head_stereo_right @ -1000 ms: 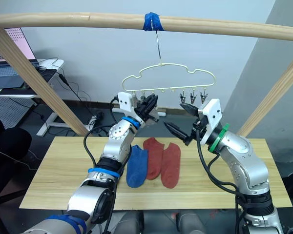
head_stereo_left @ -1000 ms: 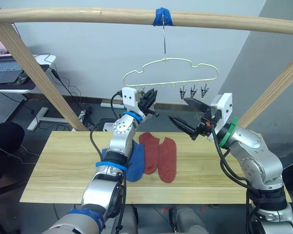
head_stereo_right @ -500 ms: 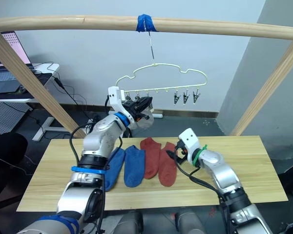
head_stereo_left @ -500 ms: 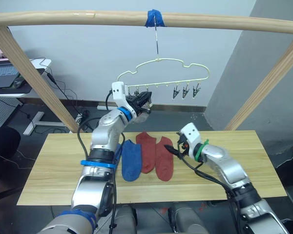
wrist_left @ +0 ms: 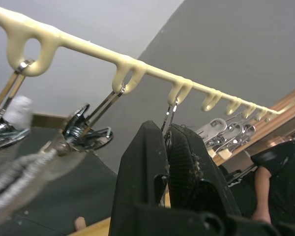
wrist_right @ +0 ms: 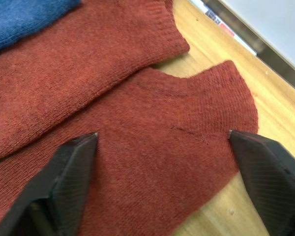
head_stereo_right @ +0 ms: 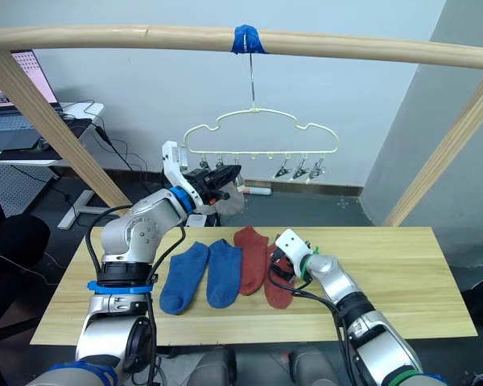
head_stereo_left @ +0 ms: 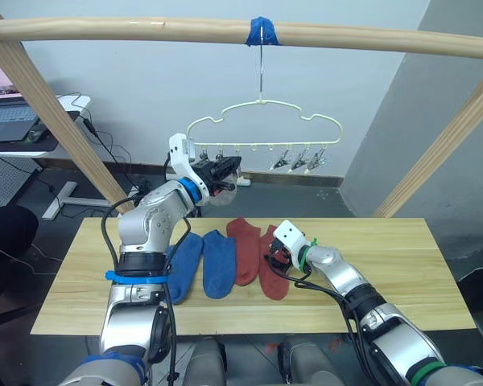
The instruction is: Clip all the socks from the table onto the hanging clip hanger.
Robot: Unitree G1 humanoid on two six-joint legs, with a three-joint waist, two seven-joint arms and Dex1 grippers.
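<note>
The right gripper (wrist_right: 162, 147) hung spread wide over the cuff end of the right-hand red sock (head_stereo_left: 275, 269) on the table (head_stereo_left: 402, 257). The left gripper (head_stereo_right: 225, 174) was pinched onto a metal clip (wrist_left: 170, 114) under the clip hanger (head_stereo_left: 262, 129). Two blue socks (head_stereo_right: 201, 273) lay beside the red pair

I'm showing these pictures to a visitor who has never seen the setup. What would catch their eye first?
Probably the pale yellow clip hanger dangling from a wooden pole, with the left gripper raised to its row of clips, fingers pinched on one of them. Next, four socks in a row on the table: two blue socks and two red socks, with the right gripper open over the rightmost red one.
</note>
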